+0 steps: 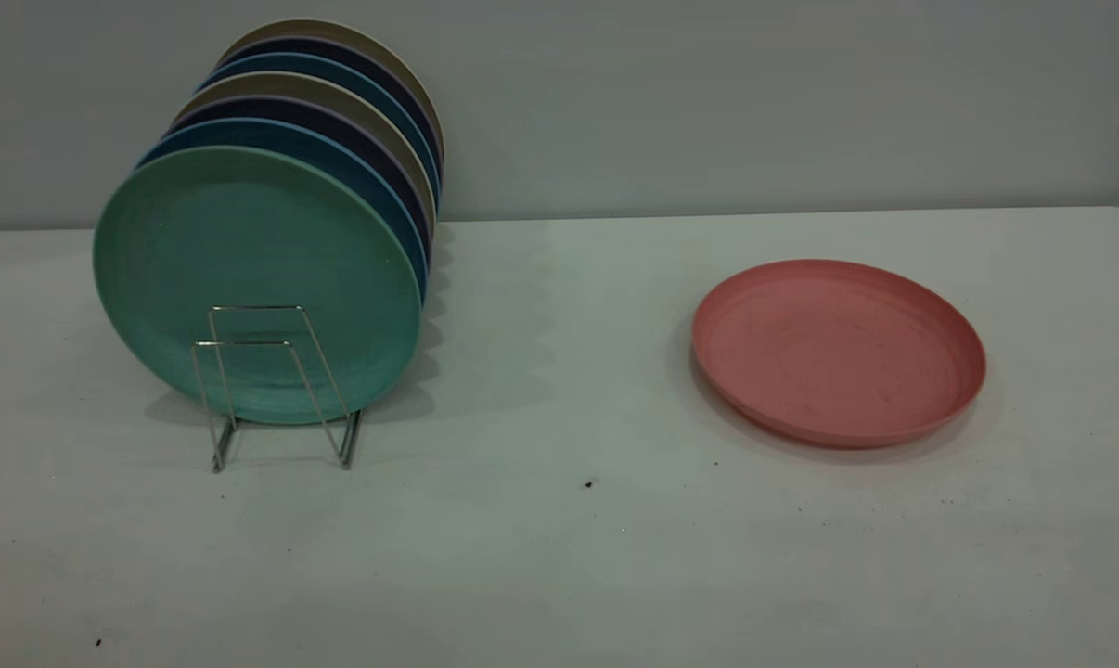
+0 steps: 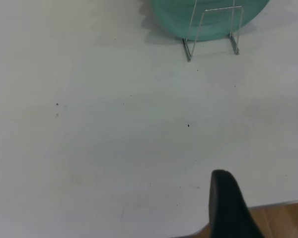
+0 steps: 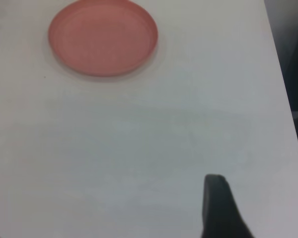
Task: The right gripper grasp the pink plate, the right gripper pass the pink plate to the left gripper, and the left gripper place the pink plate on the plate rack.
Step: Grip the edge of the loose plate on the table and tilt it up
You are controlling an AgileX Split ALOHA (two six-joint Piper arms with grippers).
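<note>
Your right gripper [image 3: 258, 208] hangs above bare table [image 1: 559, 557], well apart from the pink plate [image 1: 838, 351] lying flat; your left gripper [image 2: 260, 208] hangs off the plate rack [image 1: 276, 385], which holds a green plate [image 1: 253, 241] upright. Jaw width: cannot tell.

Soft, even light falls from above on the pale counter [image 1: 559, 557], casting a thin dark shadow under the near rim of the pink plate [image 1: 838, 351] and a faint scalloped shadow to the right of the plates standing in the plate rack [image 1: 276, 385]. No glare shows. Both wrist views are softer, the right one hazier, with the dark jaws blurred close to the lens.
</note>
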